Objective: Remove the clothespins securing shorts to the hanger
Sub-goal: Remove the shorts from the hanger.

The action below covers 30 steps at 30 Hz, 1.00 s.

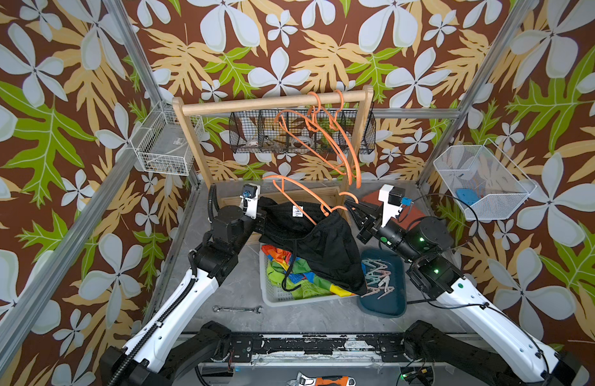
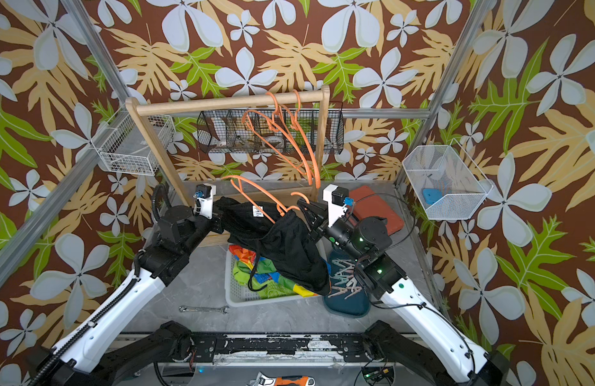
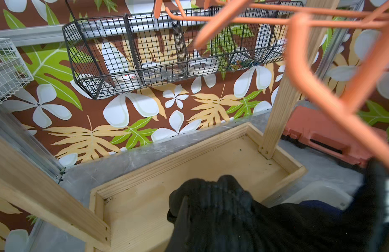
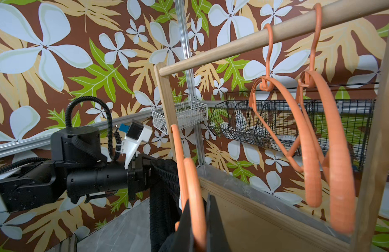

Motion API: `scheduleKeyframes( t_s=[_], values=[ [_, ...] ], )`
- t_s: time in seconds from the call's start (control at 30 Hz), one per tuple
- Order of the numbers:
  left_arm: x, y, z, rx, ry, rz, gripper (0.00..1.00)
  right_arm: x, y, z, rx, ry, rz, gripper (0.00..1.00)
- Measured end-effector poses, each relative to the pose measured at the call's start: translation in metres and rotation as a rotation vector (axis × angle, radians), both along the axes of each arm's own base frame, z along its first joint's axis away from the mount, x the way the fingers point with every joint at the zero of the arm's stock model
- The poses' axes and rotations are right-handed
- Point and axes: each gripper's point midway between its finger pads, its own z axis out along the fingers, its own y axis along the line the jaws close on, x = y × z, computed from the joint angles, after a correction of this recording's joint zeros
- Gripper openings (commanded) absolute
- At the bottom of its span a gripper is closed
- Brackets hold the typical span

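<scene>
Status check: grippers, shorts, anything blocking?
Both shut: left gripper on black shorts waistband, right gripper on orange hanger hook. Shorts sag between, over the basket; no pin seen on them. Loose clothespins piled on teal tray. Rack post close beside hanger.

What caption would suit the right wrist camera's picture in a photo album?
Left gripper pinches the black shorts beside an orange hanger; two bare hangers hang on the wooden rail.

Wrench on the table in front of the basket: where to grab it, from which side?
Take the wrench by the middle of its shank, from straight above, closing across its narrow width. It lies flat on the table, long axis crosswise, with bare surface on both sides; the shank is slim and straight, the heads flare.
</scene>
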Motion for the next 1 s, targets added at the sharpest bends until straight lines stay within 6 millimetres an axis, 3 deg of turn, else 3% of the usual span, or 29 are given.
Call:
scheduleKeyframes(
  t_s=[0.1,0.2,0.5,0.8,1.0],
  values=[
    [-0.015,-0.015,0.011,-0.027,-0.023,-0.062,0.0,0.017,0.014,0.003,0.021,0.015,0.015,0.0],
    [-0.025,-0.019,0.025,-0.056,-0.051,-0.081,0.0,0.029,0.032,0.011,0.041,0.023,0.045,0.0],
    [-0.051,-0.026,0.07,-0.144,-0.132,-0.155,0.0,0.05,0.113,0.047,0.047,-0.02,0.175,0.0],
    [-0.058,-0.03,0.067,-0.175,-0.118,-0.19,0.0,0.092,0.164,0.076,0.093,-0.054,0.239,0.0],
    [-0.058,-0.038,0.054,-0.188,-0.089,-0.221,0.0,0.102,0.178,0.103,0.145,-0.099,0.271,0.0]
  ],
)
